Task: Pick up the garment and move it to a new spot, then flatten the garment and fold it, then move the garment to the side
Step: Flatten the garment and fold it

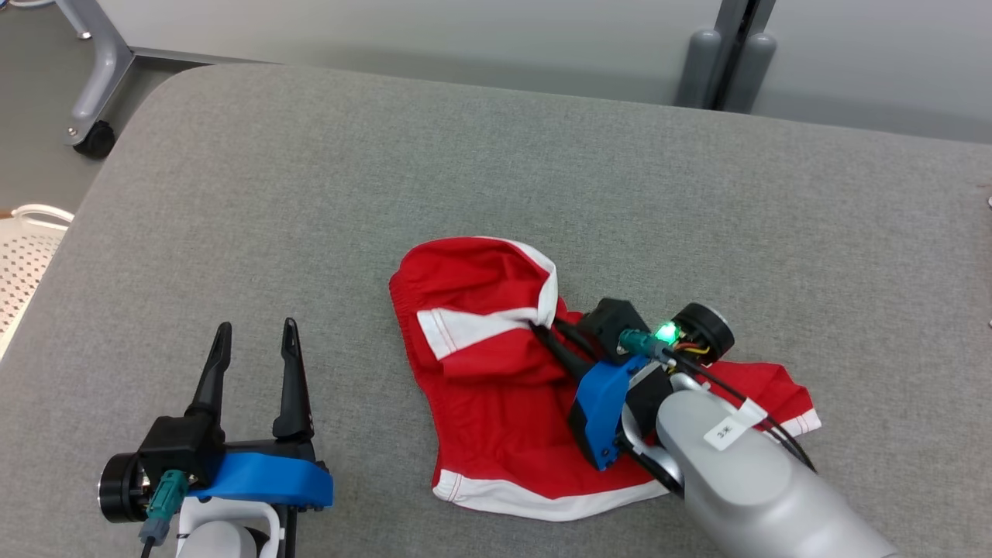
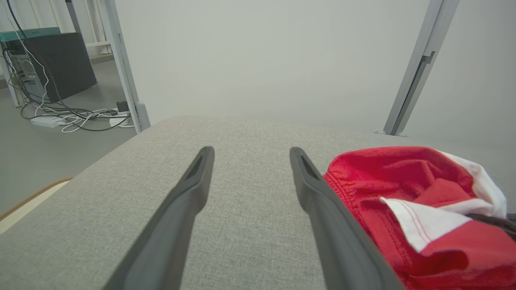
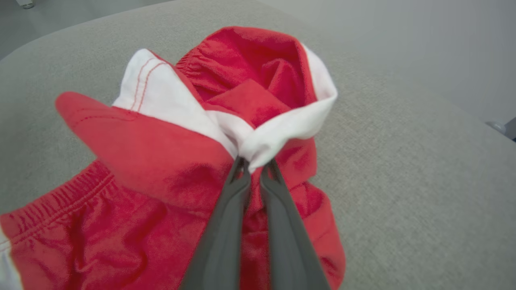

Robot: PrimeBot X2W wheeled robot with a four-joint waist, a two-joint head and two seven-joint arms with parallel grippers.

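The garment is a pair of red shorts with white trim, lying crumpled near the middle of the grey padded table. My right gripper reaches in from the lower right and is shut on a white-trimmed fold of the garment; in the right wrist view its fingertips pinch the white hem, which bunches up around them. My left gripper hovers open over bare table to the left of the garment, with nothing between its fingers.
The table's rounded back-left corner is near a grey wheeled frame leg on the floor. A white perforated object sits off the table's left edge. Grey posts stand behind the table. Cables and a dark box lie on the floor.
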